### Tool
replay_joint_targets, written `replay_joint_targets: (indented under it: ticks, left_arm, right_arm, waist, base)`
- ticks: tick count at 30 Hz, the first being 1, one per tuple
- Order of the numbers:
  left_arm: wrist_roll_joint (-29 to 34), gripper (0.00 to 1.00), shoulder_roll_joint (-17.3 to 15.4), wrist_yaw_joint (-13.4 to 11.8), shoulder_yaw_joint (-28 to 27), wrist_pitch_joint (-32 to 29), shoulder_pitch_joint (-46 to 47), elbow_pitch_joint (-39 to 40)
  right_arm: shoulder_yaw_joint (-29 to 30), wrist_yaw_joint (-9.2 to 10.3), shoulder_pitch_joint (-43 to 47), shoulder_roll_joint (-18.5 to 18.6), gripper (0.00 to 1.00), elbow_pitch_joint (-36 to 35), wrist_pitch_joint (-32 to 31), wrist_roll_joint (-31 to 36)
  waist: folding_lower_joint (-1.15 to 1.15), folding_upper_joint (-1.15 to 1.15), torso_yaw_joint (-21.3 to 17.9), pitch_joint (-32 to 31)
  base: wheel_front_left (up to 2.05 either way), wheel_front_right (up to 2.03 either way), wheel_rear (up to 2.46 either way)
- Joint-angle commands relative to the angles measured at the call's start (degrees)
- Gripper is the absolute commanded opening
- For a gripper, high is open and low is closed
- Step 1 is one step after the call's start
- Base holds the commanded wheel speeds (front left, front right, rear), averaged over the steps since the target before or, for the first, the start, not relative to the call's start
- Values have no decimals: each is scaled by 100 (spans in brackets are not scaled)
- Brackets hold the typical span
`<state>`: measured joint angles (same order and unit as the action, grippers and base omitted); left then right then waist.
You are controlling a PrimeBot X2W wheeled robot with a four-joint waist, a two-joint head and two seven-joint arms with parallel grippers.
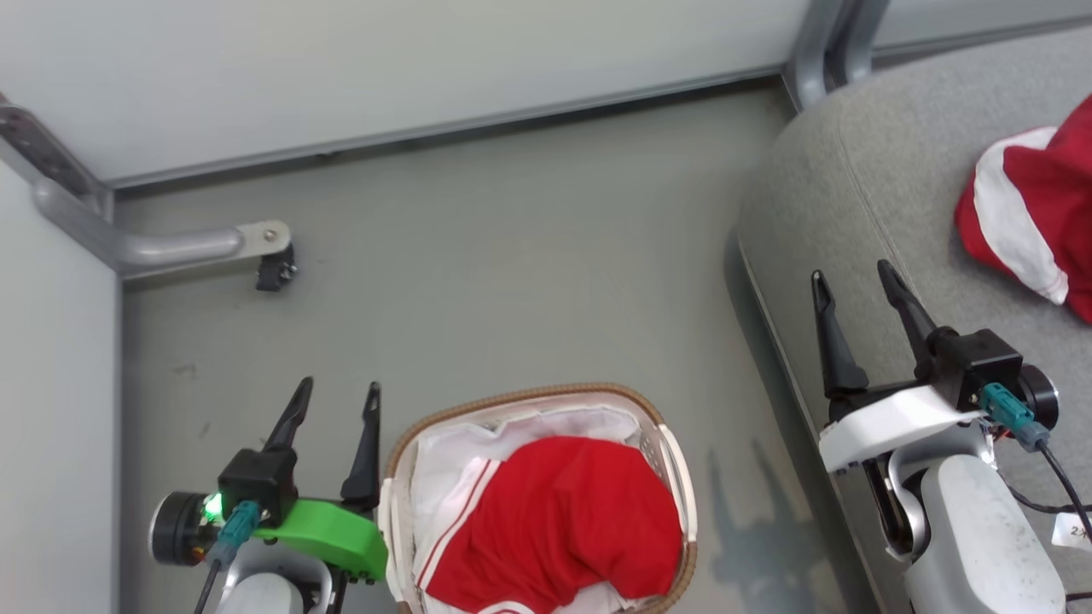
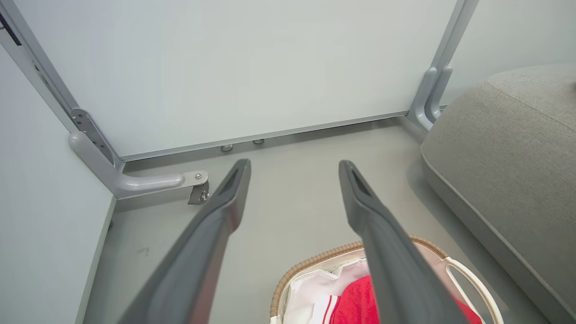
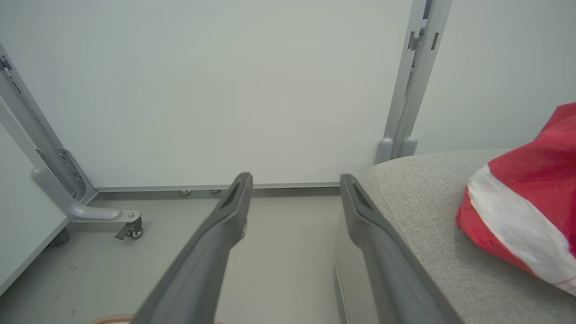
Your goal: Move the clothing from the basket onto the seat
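Note:
The basket (image 1: 674, 460), white with a brown woven rim, stands on the floor at the bottom middle of the head view, and its rim (image 2: 315, 262) also shows in the left wrist view. Red clothing (image 1: 554, 520) with white trim lies piled inside it (image 2: 355, 301). Another red garment with a broad white stripe (image 1: 1032, 209) lies on the grey seat (image 1: 862, 179) at the right (image 3: 522, 202). My left gripper (image 1: 338, 394) is open and empty, just left of the basket. Over the seat's front edge (image 3: 405, 211), my right gripper (image 1: 852, 276) is open and empty, left of the garment.
White partition panels stand behind and at the left. A grey metal foot with a small caster (image 1: 275, 271) juts onto the floor at the left. A metal post (image 1: 823, 51) rises at the seat's far corner. Bare grey floor (image 1: 512, 281) lies between basket and panels.

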<state>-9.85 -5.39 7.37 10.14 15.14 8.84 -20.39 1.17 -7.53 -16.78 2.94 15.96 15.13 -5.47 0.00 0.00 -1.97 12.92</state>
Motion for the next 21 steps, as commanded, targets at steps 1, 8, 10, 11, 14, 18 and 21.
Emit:
replay_joint_targets:
  ticks: [1,8,10,11,14,18,21]
  left_arm:
    - [64,100,27,18,-90,1,-128,-11]
    - [171,100,100,18,-455,1,-442,-56]
    - [177,100,130,18,-536,1,-541,-54]
    - [175,100,137,18,-565,1,-582,-49]
    - [181,100,169,18,-620,1,-709,-25]
    - [134,100,191,18,-677,1,-857,-25]
    - [51,100,212,18,-577,1,-948,10]
  right_arm:
    - [-22,7,151,44,100,-28,4,-86]
    - [-243,7,471,19,100,91,3,-157]
    - [-260,7,577,19,100,121,3,-184]
    - [-260,7,628,18,100,146,3,-209]
    - [-270,7,767,14,100,175,3,-239]
    - [-273,7,904,12,100,203,3,-266]
    - [-281,7,971,10,100,217,3,-313]
  waist:
    - [0,0,317,-398]
    - [0,0,343,-737]
    - [0,0,341,-818]
    - [0,0,339,-851]
    - [0,0,326,-921]
    - [0,0,316,-977]
    - [0,0,314,-1007]
  base:
    - [0,0,0]
    - [0,0,0]
    - [0,0,0]
    - [0,0,0]
    - [0,0,0]
    - [0,0,0]
    - [0,0,0]
